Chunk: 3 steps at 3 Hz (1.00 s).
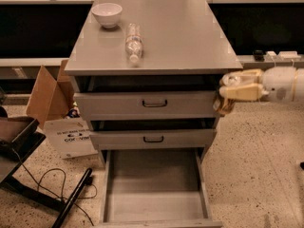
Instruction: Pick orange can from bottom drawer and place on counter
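Note:
My gripper (227, 93) is to the right of the drawer cabinet, level with the top drawer front and just below the counter (180, 32) edge. It is shut on the orange can (223, 105), whose orange-gold body shows under the cream fingers (242, 91) and whose silver lid shows above them. The bottom drawer (154, 184) is pulled out at the bottom of the view, and its grey floor is bare.
A white bowl (107, 14) and a clear plastic bottle (134, 42) lying on its side are on the counter's left half. Two shut drawer fronts with black handles (154, 103) sit above the open drawer. A cardboard box (50, 96), a white box and cables are on the floor to the left.

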Tool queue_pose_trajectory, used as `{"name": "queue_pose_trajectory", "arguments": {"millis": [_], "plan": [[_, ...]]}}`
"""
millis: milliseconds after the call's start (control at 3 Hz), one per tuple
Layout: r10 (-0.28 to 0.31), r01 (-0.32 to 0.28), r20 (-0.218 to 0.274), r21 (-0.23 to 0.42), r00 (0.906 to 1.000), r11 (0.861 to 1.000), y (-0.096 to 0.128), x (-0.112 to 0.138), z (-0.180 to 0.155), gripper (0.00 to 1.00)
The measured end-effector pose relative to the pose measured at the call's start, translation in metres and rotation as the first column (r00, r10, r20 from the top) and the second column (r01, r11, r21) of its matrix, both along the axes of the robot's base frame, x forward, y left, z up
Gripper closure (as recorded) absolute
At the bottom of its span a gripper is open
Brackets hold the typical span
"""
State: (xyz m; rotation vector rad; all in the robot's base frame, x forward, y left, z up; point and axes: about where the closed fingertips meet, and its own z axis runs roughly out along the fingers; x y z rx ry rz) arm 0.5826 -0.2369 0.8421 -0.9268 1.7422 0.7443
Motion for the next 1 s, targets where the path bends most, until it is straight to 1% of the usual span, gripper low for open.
{"name": "queue_pose_trajectory", "arguments": {"millis": [333, 667, 1000], "plan": [[-0.081, 0.080, 0.050, 0.025, 0.9954, 0.996, -0.004, 0.018, 0.066, 1.00], [-0.136, 0.132, 0.071, 0.055, 0.9882, 0.990, -0.007, 0.053, 0.111, 1.00], [-0.174, 0.166, 0.091, 0.083, 0.9805, 0.983, -0.003, 0.099, 0.146, 1.00]]}}
